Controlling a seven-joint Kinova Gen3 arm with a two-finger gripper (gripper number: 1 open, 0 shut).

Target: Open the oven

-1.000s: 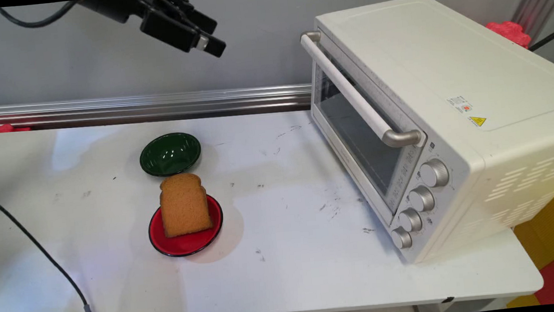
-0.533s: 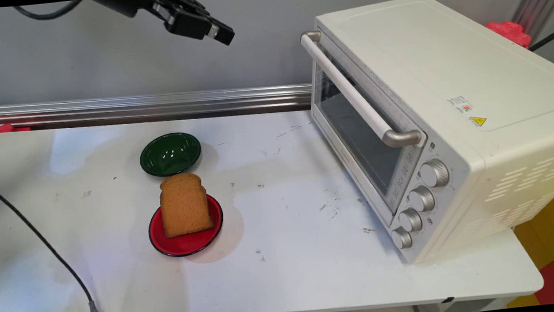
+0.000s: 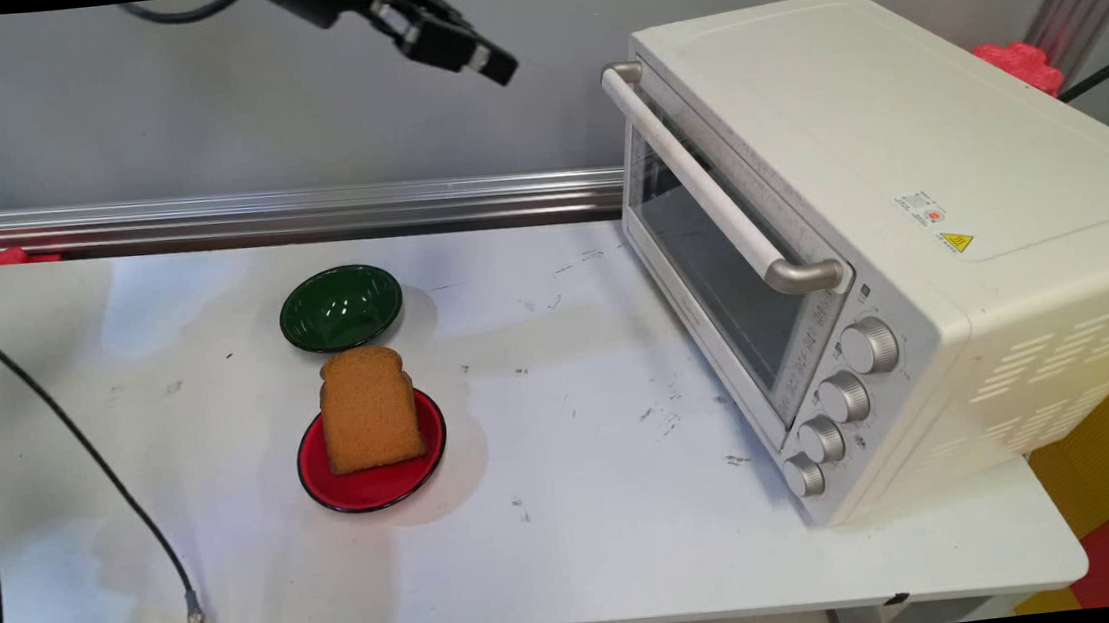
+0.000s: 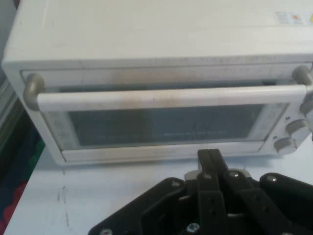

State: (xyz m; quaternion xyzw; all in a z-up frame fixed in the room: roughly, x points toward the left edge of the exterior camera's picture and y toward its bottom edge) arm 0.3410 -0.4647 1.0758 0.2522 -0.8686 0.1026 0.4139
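Black two-finger gripper (image 3: 492,61) sits high at top centre of the main view, tilted down to the right, in the air and well apart from everything on the table. Hand view shows the two fingers (image 4: 209,159) pressed together, nothing between them. Closed, empty.

Nearest thing is the cream-white metal toaster oven (image 3: 908,220), filling the right half of the main view. Its long white bar handle with grey end caps (image 3: 704,183) runs across a shut glass door (image 3: 711,268). In the hand view the handle is a horizontal bar across mid-frame, above the fingertips, not touched.

Left of centre: round red plate (image 3: 374,483) carrying a brown slice of toast (image 3: 369,408); slice overhangs the plate's upper rim. Dark green round bowl (image 3: 341,307) just above it, apparently empty. All on the white table (image 3: 584,530). Black cable (image 3: 74,444) trails down the left side, plug end near the bottom edge.

Risk, my judgement: shut fingers can't grip the bar without spreading first; coming in closed would bump the handle or the glass. Hanging cable could snag on the table edge.

Writing: yellow triangle warning sticker (image 3: 957,241) and a small label with an orange mark on the oven's top, text unreadable. Print beside four silver knobs (image 3: 838,397) unreadable. No brand visible.
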